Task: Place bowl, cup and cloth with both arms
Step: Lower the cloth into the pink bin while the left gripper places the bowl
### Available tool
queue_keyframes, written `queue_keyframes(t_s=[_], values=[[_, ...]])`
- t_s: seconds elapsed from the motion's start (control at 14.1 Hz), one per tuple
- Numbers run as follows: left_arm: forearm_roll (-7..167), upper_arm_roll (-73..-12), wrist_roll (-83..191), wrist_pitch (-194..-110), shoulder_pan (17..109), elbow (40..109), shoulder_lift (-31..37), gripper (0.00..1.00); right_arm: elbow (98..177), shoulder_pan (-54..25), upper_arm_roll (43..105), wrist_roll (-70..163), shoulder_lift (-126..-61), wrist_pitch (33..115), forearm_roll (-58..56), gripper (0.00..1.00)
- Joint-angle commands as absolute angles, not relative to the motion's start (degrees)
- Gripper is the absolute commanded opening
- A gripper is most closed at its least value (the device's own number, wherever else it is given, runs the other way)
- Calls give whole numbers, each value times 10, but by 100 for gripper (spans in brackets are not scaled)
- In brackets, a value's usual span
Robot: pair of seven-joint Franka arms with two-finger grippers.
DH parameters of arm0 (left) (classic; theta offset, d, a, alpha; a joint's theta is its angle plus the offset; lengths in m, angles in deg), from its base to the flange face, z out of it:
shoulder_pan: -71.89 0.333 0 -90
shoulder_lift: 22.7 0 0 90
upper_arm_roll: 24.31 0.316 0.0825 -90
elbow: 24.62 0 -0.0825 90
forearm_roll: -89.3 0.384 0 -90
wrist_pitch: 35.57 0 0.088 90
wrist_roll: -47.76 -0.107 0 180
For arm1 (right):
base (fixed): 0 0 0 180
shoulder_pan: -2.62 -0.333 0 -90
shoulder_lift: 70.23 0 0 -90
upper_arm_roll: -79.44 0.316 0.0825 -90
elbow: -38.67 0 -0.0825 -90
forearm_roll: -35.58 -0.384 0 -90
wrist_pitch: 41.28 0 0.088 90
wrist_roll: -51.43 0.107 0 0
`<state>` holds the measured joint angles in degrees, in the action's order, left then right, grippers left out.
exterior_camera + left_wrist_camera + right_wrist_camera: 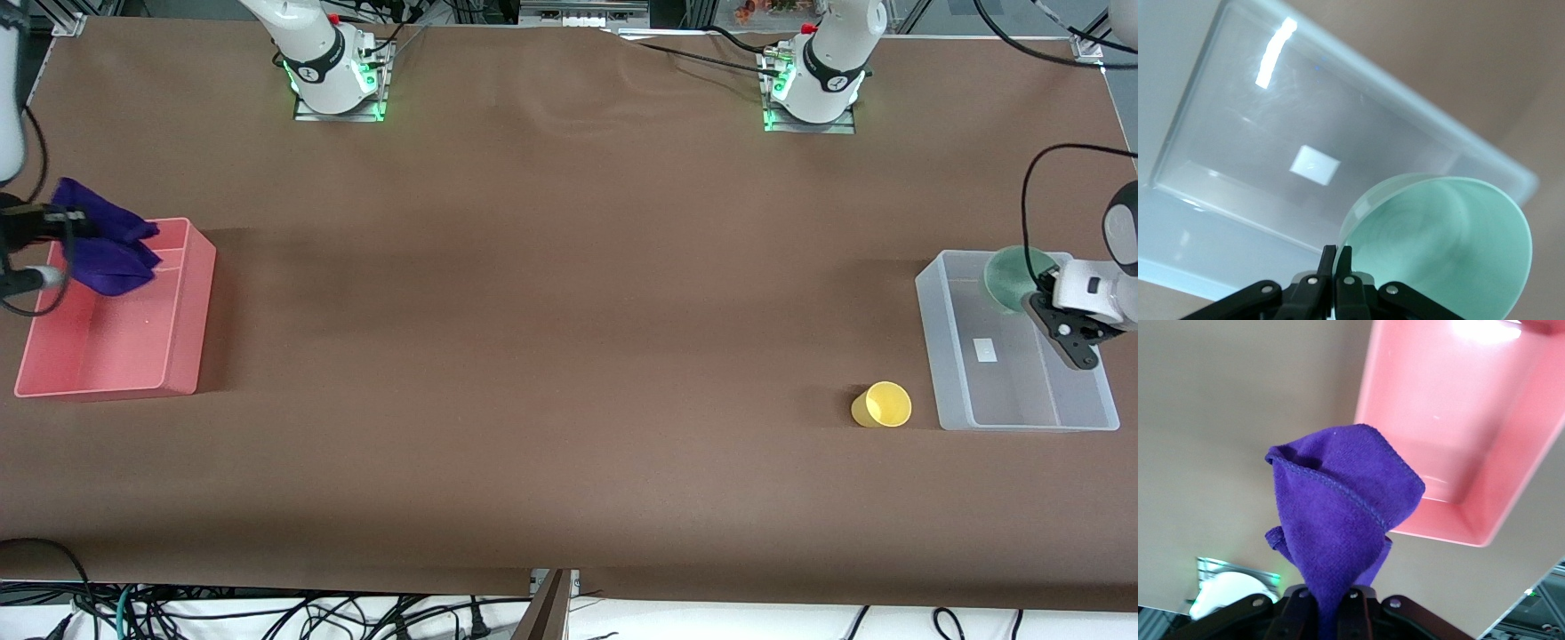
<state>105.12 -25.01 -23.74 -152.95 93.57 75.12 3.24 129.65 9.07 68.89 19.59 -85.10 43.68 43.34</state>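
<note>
My left gripper [1040, 289] is shut on the rim of the pale green bowl [1012, 277] and holds it tipped on edge over the clear bin [942, 356], at the end farther from the front camera. The left wrist view shows the gripper [1337, 257] pinching the bowl [1451, 247] rim above the bin [1271, 133]. My right gripper [71, 218] is shut on the purple cloth [107, 249], which hangs over the pink bin [191, 302]. The right wrist view shows the cloth [1338, 520] bunched in the gripper [1336, 607]. The yellow cup [882, 405] stands upright on the table beside the clear bin.
The pink bin [1451, 420] stands at the right arm's end of the table. The clear bin stands at the left arm's end and has a white label on its floor [1314, 165]. The arm bases stand along the table edge farthest from the front camera.
</note>
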Motion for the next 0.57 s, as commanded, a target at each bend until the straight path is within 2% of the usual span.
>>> queue_keyframes(t_s=[0.0, 0.14, 0.28, 0.36, 0.5], values=[[1061, -255, -254, -1620, 955, 728, 94, 0, 1322, 114, 668, 143, -864, 480, 444, 0], [1054, -256, -254, -1673, 965, 728, 129, 0, 1329, 115, 642, 125, -890, 503, 445, 0], [1049, -257, -253, -1683, 968, 728, 144, 0, 1331, 118, 620, 100, -929, 551, 445, 0], [1049, -257, -252, -1683, 968, 728, 145, 17, 1339, 118, 616, 95, -946, 575, 443, 0], [1049, -258, -254, -1683, 968, 728, 145, 100, 1373, 125, 616, 102, -963, 622, 433, 0]])
